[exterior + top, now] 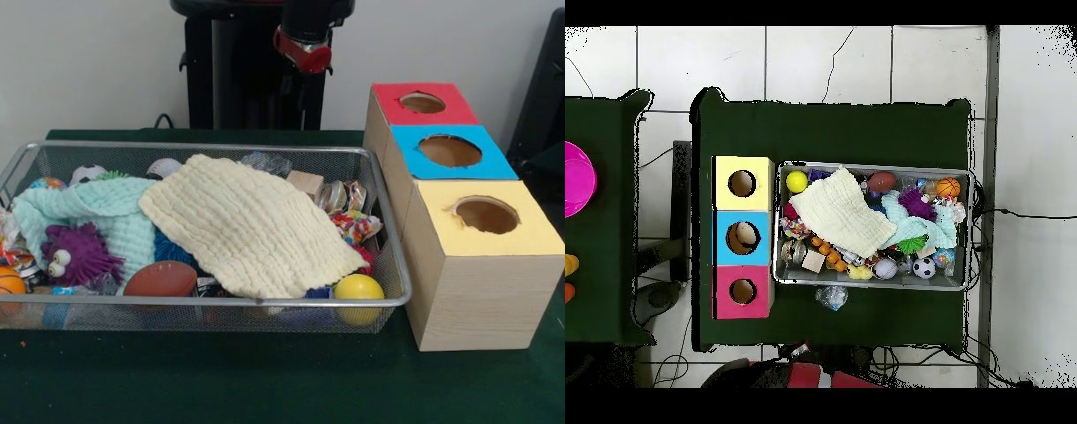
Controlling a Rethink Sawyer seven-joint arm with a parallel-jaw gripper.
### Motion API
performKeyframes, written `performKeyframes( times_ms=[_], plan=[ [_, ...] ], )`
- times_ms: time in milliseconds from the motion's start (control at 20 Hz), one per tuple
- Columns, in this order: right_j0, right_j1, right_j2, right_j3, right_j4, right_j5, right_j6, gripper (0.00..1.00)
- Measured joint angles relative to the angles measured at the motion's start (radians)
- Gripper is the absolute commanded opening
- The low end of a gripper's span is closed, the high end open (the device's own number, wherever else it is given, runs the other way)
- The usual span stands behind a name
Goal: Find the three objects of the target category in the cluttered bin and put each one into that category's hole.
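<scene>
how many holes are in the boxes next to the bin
3, one atop each box beside the wire bin: yellow hole nearest the camera, blue hole in the middle, red hole farthest back.

Black pedestal column (238, 66), arm end black with red collar (305, 51) at 12 o'clock; overhead shows red-black base (800, 375) at 6 o'clock.

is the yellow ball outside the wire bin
No, the yellow ball lies inside the wire bin, in its corner nearest the yellow box.
</scene>
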Motion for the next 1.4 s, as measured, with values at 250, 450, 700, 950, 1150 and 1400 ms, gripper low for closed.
performKeyframes(
  times_ms=[250,450,700,950,1150,1400],
  plan=[
    [-0.012,0.122,0.0,-0.019,-0.065,-0.246,0.0,1.0],
    [-0.028,0.22,0.0,-0.05,-0.081,-0.324,0.0,1.0],
    [-0.042,0.295,-0.002,-0.091,-0.081,-0.328,0.0,1.0],
    [-0.045,0.3,-0.008,-0.126,-0.067,-0.318,0.0,1.0],
    [-0.049,0.3,-0.008,-0.126,-0.068,-0.312,0.0,1.0],
    [-0.048,0.3,-0.009,-0.126,-0.068,-0.312,0.0,1.0]
  ],
)
